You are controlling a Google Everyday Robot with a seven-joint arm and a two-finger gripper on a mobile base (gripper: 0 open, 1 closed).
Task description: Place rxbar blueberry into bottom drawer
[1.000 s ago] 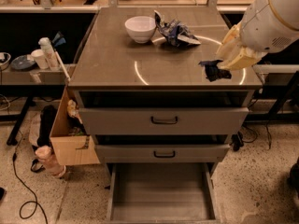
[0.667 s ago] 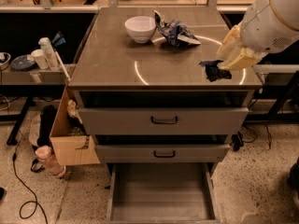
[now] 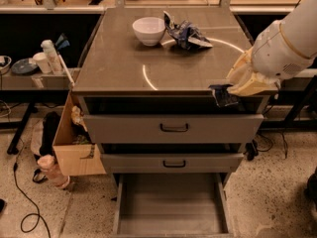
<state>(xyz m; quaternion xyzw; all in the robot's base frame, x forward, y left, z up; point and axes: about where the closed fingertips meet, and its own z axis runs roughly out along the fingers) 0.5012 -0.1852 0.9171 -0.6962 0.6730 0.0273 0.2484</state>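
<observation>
Hand (image 3: 230, 89) at cabinet (image 3: 124, 63) corner half-hides rxbar blueberry (image 3: 223, 97)

Your rxbar blueberry (image 3: 223, 97) is up at the cabinet's front right corner, and the bottom drawer (image 3: 171, 205) stands open below.
You see the bar as a small dark navy packet, tilted, pinched in the gripper (image 3: 229, 90) and hanging just past the top's front edge, higher than the cabinet top. The bottom drawer is pulled fully out, a wide grey tray with a plain bare floor, well below the bar and to its left.
</observation>
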